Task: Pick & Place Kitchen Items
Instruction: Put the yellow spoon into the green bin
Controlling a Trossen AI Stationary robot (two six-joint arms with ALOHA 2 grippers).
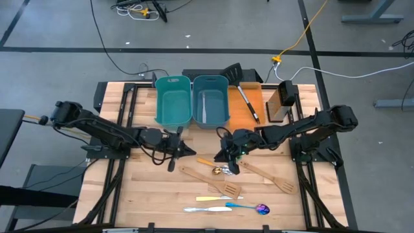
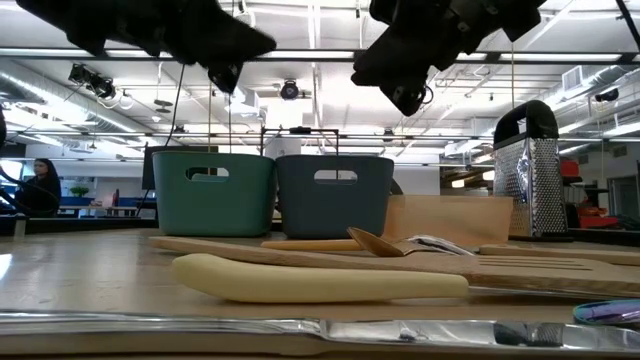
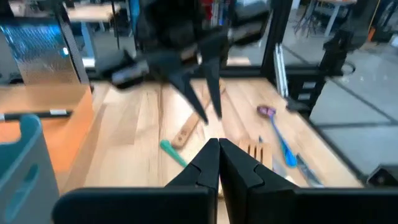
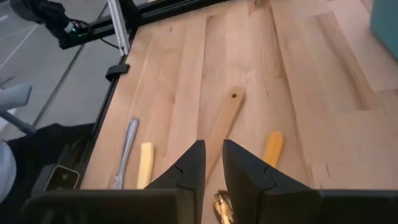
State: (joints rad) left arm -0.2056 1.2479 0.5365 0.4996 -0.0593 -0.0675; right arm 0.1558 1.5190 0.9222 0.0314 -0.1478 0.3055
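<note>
The kitchen items lie flat on the wooden table's near half: two pale wooden spatulas (image 1: 210, 182) (image 1: 270, 177), a gold spoon (image 1: 218, 171), cream-handled cutlery (image 1: 218, 198), silver cutlery (image 1: 204, 209) and a blue-handled purple spoon (image 1: 249, 207). A black slotted spatula (image 1: 242, 89) rests on the orange tray (image 1: 240, 113). My right gripper (image 1: 231, 164) hangs above the gold spoon (image 4: 221, 205), fingers a narrow gap apart with nothing between them (image 4: 212, 165). My left gripper (image 1: 187, 150) is shut and empty (image 3: 219, 155), in the air left of it.
Two teal bins (image 1: 173, 100) (image 1: 211, 100) stand at the back middle, beside the orange tray. A metal grater (image 2: 527, 170) stands at the back right. An orange-handled utensil (image 4: 272, 148) lies near the gold spoon. The two grippers hang close together over the table's middle.
</note>
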